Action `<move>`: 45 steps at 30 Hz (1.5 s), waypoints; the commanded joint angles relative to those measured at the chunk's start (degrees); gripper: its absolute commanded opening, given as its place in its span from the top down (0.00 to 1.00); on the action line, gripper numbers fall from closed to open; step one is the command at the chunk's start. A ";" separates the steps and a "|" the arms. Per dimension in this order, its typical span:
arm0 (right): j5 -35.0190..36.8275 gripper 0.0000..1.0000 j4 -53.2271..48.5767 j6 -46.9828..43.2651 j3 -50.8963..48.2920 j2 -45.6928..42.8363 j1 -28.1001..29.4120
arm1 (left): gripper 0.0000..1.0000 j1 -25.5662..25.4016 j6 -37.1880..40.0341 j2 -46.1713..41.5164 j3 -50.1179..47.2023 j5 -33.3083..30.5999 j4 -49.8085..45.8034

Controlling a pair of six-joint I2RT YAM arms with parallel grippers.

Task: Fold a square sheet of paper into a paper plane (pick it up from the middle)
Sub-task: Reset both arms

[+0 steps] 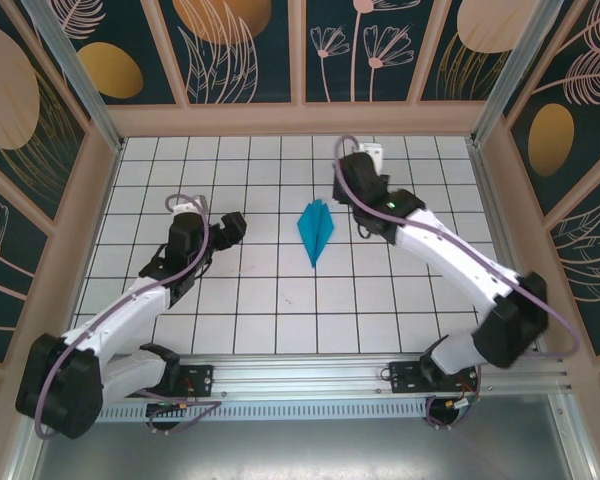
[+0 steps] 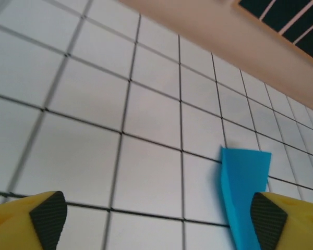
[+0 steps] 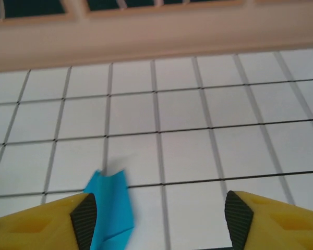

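The square sheet of paper lies folded as a slim cyan-blue paper plane [image 1: 316, 228] on the tiled table, its point toward the arms. My left gripper [image 1: 228, 228] hangs to the plane's left, open, nothing between its jaws. In the left wrist view the plane [image 2: 242, 192] sits just inside the right fingertip [image 2: 268, 219], apart from the left gripper [image 2: 159, 219]. My right gripper [image 1: 346, 190] stands open on the plane's far right. The right wrist view has the plane's tail [image 3: 112, 208] beside the left fingertip [image 3: 84, 219], and the right gripper [image 3: 160, 221] holds nothing.
The white tiled table [image 1: 280, 300] is fenced by a wooden rim [image 1: 300, 120] and patterned walls. Both arm bases sit on the metal rail [image 1: 310, 380] at the near edge. Bare tiles surround the plane on all sides.
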 commanded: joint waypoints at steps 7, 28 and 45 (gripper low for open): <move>-5.24 0.17 42.72 -14.94 -36.33 -2.52 -25.01 | 0.02 8.44 25.88 -1.10 -11.10 -25.19 18.02; -35.40 0.16 94.51 -19.14 -55.86 10.73 -38.41 | 0.01 21.19 31.21 27.26 -18.69 -4.02 67.13; -35.48 0.02 94.21 -19.13 -55.78 10.69 -38.36 | 0.01 21.97 31.74 27.99 -19.10 -0.91 69.23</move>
